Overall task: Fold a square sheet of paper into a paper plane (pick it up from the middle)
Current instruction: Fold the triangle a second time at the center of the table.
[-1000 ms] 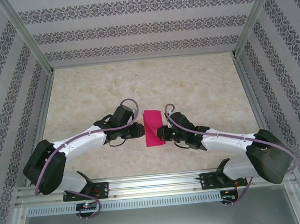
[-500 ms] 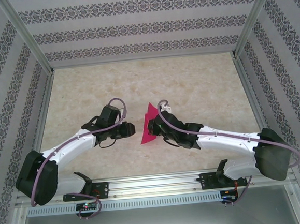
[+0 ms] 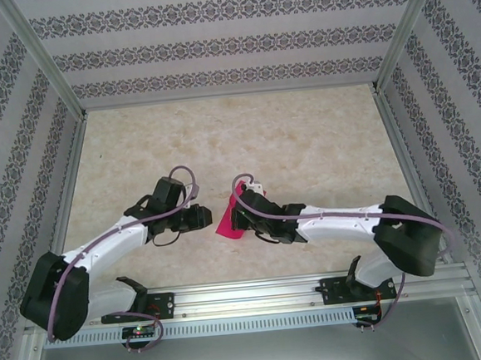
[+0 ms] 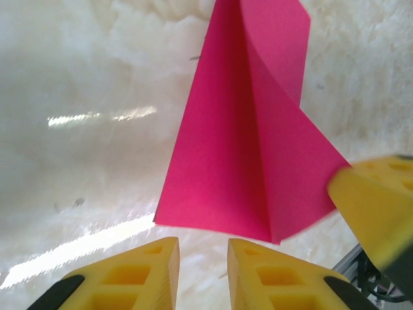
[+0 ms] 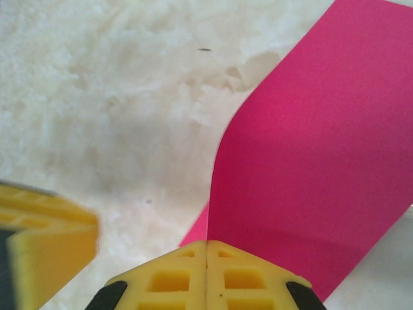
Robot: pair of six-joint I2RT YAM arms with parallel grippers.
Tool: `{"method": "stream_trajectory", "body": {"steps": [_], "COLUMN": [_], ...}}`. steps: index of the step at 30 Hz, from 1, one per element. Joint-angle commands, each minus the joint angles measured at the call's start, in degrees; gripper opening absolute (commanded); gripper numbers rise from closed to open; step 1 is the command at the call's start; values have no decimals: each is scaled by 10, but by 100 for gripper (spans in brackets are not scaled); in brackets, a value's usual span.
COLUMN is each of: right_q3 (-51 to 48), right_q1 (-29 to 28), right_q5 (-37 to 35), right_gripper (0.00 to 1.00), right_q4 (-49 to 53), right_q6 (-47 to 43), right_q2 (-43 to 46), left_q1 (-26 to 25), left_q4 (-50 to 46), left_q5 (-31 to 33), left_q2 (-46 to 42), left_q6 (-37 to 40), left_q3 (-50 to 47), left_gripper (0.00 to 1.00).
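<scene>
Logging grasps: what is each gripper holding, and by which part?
The right gripper pinches the folded pink paper at one edge; the left gripper holds nothing.

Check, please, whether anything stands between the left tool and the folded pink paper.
Nothing visible does: only cream marbled tabletop shows between the left tool and the folded magenta-pink paper sheet, pinched in the right tool.

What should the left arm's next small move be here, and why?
Probably ease the left gripper forward and close it on the near edge of the folded pink paper. Its jaws stand slightly apart and empty, just short of that edge, while the right gripper is shut on the paper's other side.
</scene>
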State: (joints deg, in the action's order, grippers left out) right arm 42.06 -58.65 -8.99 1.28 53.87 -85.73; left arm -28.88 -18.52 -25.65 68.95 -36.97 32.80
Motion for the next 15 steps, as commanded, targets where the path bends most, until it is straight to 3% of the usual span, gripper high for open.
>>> {"method": "stream_trajectory", "body": {"steps": [1,8,15], "right_q3": [-17,-36,-34], "right_q1": [3,5,7], "right_q5": [36,66,88], "right_gripper": [0,1,1], "right_q4": [-84,-136,-160], "right_q6": [-16,-18,-10], "right_q2": [-14,-41,-68], "left_q1": [1,-40,-51], "left_q4": [52,92,114], "left_q5": [-11,-22,32], "left_q2": [-33,-7,77], "left_q6": [-30,-55,-81], "left_q3": [-31,-32,-3], "left_gripper": [29,29,25]}}
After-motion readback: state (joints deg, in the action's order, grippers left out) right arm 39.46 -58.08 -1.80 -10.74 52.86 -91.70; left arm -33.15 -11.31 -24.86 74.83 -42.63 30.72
